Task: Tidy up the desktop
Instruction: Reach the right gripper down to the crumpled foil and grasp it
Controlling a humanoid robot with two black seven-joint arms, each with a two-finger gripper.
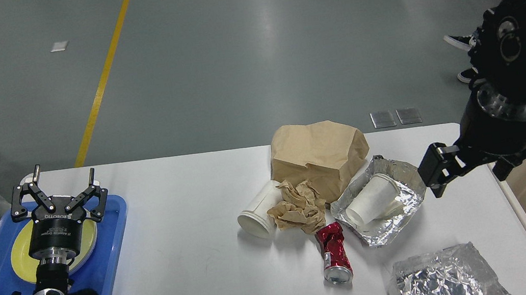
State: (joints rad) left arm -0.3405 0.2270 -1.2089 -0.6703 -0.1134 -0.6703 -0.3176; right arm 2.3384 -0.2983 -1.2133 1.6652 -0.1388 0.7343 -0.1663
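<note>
Crumpled foil (443, 279) cut off below, right pincer (438, 169) fingers unclear

Bright, even light falls from overhead. Pale streaks of reflected lamps run down the glossy grey floor (248, 41) in the upper middle of the frame. The white desk (196, 259) is bright yet not washed out, and shadows on it are soft and short, lying close beneath the brown paper bag (318, 152), the crushed red can (334, 253) and the foil tray (387, 225). The crumpled foil (441, 279) at lower right glints with small highlights. Focus is sharp across the frame. The right arm (506, 118) at the right edge is dark, with little detail visible.
</note>
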